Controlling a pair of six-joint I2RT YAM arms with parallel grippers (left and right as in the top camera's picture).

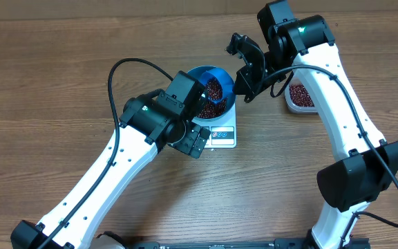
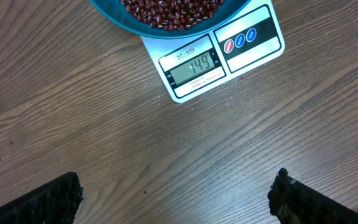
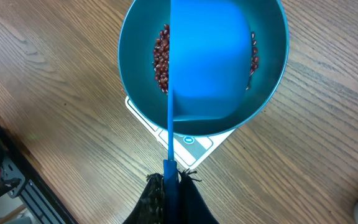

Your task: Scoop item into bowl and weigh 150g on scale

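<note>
ok so the blue bowl (image 1: 206, 104) is sitting on the little white scale (image 1: 222, 135), roughly dead centre of the counter (image 1: 47, 69) in the overhead view. there's a decent layer of dark red-brown beans (image 2: 173, 11) in it. the scale's grey display (image 2: 194, 67) pokes out at the bowl's 6 o'clock and reads 149 on the left wrist cam, with three small round buttons on a dark panel just beside it.

the right end effector (image 3: 171, 186) is clamped fully shut on the thin handle of the blue scoop (image 3: 210, 62). the scoop's cup hangs right over the bowl and hides most of the beans from that wrist cam, so you only see strips of them at the bowl's 9 and 3 o'clock. from overhead the scoop sits at the bowl's 12 to 1 o'clock edge. it looks like the scoop's back is turned toward the right wrist cam, but i honestly can't tell if anything's left in it.

the left end effector (image 2: 178, 180) is spread as wide as it goes and isn't holding anything. its two dark fingers (image 2: 48, 202) show only in the bottom corners of its own cam, with bare wood between them. overhead it hovers at about the bowl's 7 o'clock, just beside the front of the scale.

the clear tub (image 1: 288, 102) with more of the beans in it sits out at the bowl's 3 o'clock, partly under the right arm.
</note>
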